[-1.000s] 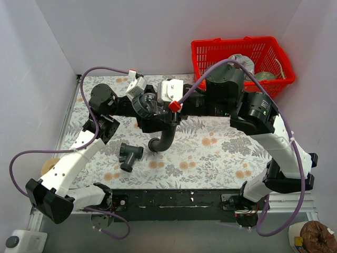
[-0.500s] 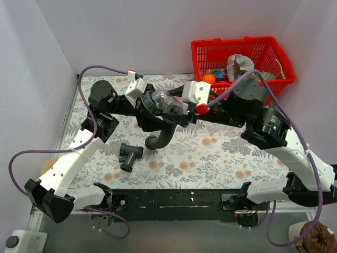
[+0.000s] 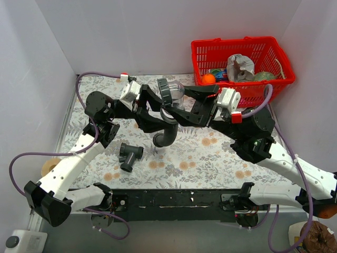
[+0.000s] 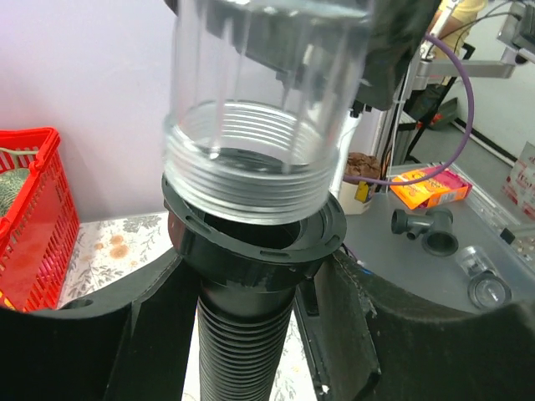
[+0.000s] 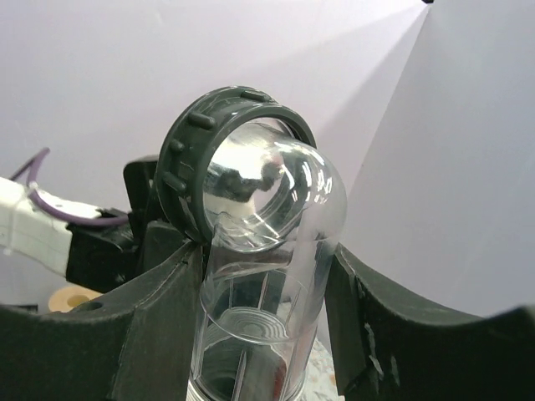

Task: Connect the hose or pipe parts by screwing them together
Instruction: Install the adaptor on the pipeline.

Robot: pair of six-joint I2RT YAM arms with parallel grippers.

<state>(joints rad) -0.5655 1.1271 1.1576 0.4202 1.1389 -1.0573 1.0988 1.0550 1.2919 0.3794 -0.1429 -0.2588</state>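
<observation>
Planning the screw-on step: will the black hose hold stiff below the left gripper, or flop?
Likely it flexes: the black hose is ribbed and hangs in a J-curve below the left gripper. Its collar looks smooth and rigid, so a grip there should be steady. It is hollow, so probably light.

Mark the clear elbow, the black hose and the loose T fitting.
Clear elbow (image 4: 251,180): left wrist view, threaded end.
Black hose (image 4: 244,355): left wrist view, ribbed section.
T fitting (image 3: 130,154): top view, its middle.

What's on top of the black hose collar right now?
The threaded end of a clear elbow sits at the mouth of the collar on the ribbed hose, threads exposed above the rim. Whether any thread has engaged inside is hidden.
</observation>
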